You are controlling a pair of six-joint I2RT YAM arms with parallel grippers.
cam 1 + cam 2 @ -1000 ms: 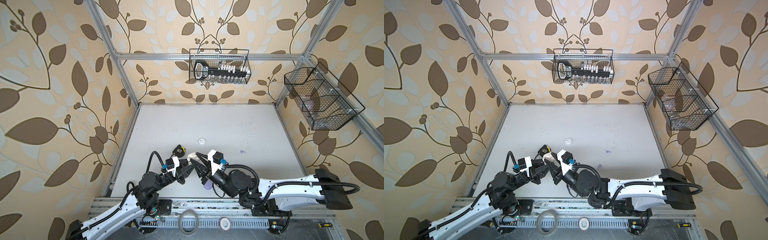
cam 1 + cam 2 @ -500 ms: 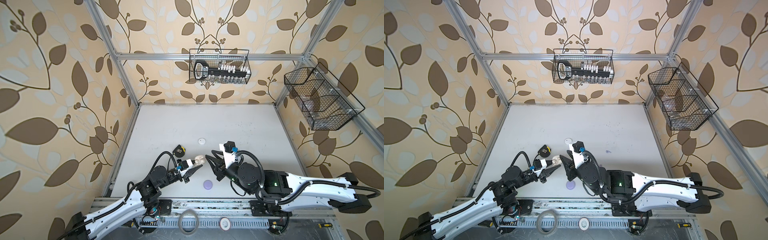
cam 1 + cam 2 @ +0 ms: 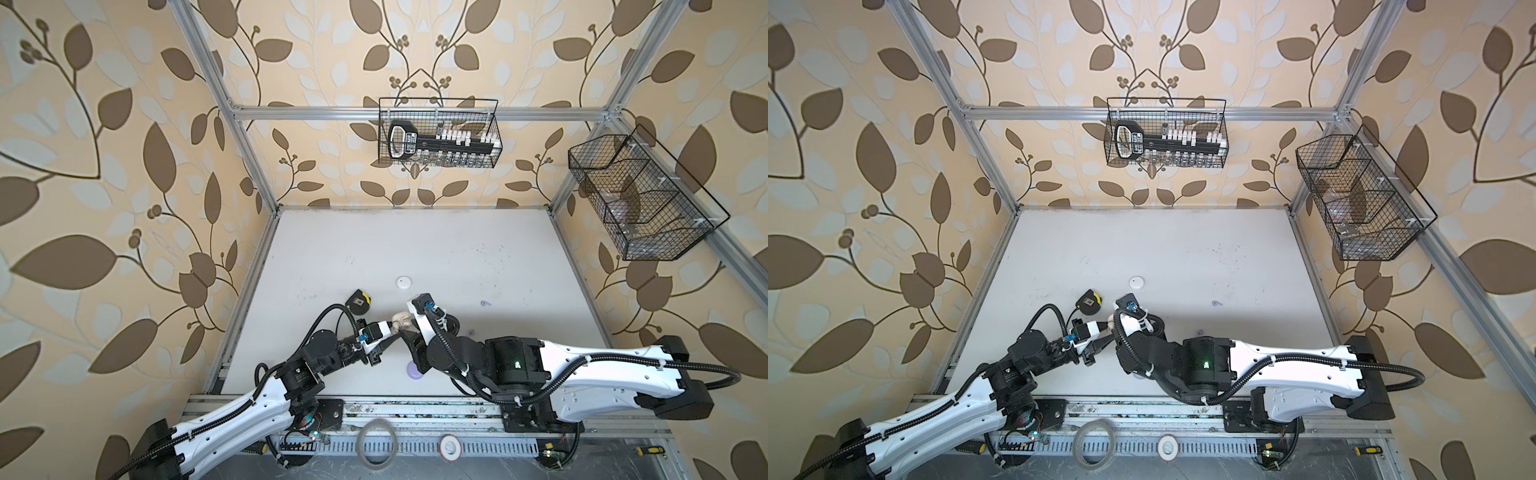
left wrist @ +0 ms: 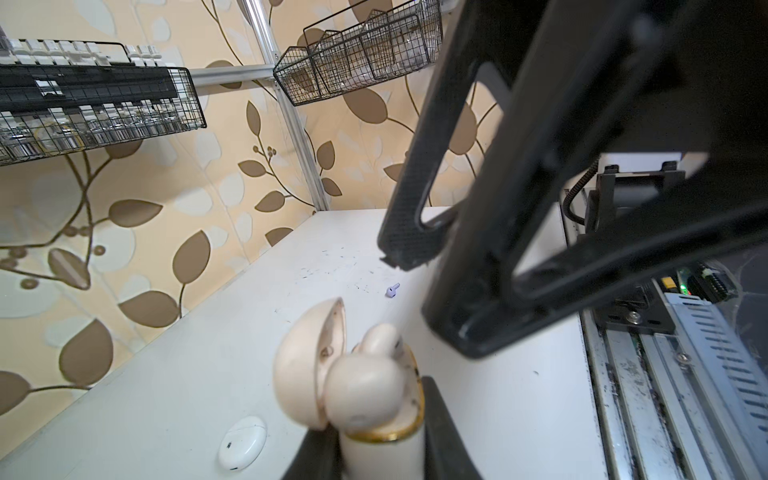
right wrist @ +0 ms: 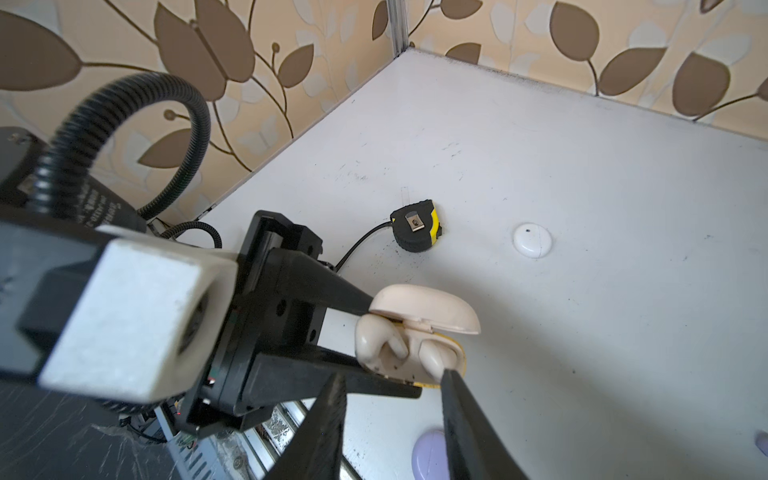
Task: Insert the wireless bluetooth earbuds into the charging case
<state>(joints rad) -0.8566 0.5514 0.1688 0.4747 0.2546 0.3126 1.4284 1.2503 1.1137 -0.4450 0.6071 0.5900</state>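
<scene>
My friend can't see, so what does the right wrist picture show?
The left gripper holds an open cream charging case with two cream earbuds in it; the open right gripper has a fingertip near one. A tape measure and a round white case lie on the table.
</scene>
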